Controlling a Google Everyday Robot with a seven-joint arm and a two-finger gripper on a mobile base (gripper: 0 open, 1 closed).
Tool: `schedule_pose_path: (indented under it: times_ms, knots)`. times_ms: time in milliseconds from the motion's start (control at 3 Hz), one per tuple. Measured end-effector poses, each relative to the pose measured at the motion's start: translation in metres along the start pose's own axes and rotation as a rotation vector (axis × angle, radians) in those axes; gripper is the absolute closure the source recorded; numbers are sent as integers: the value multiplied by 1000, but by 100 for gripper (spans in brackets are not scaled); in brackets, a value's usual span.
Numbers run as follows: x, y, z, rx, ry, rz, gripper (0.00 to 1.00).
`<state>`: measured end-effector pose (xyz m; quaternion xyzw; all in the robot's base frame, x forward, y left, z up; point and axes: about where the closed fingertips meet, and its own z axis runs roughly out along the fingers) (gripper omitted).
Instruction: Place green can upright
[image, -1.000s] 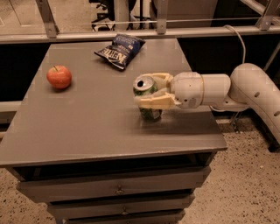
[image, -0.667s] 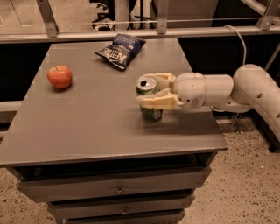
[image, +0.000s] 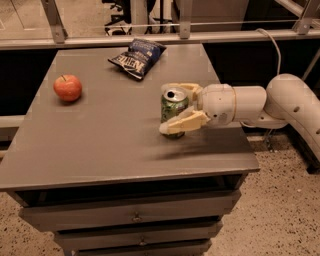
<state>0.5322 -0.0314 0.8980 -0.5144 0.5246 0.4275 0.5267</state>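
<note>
The green can stands upright on the grey table, right of its middle, with its silver top and pull tab facing up. My gripper comes in from the right on a white arm. Its two cream fingers sit on either side of the can, one in front and one behind, wide open. The can's base appears to be at the table surface, with a shadow under it.
A red apple sits at the table's left. A dark blue chip bag lies at the back centre. The table's right edge is close behind the gripper. Drawers are below the front edge, and a railing runs behind the table.
The gripper and can have shifted slightly right. The can's top, tilted toward the camera before, now faces more upward.
</note>
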Motion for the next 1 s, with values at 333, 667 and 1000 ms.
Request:
schedule_pose_path:
  times_ms: [333, 667, 1000]
  knots:
    - [15, -11, -38, 58, 30, 25, 0]
    - [16, -21, -96, 130, 99, 13, 0]
    - [16, -21, -96, 130, 98, 13, 0]
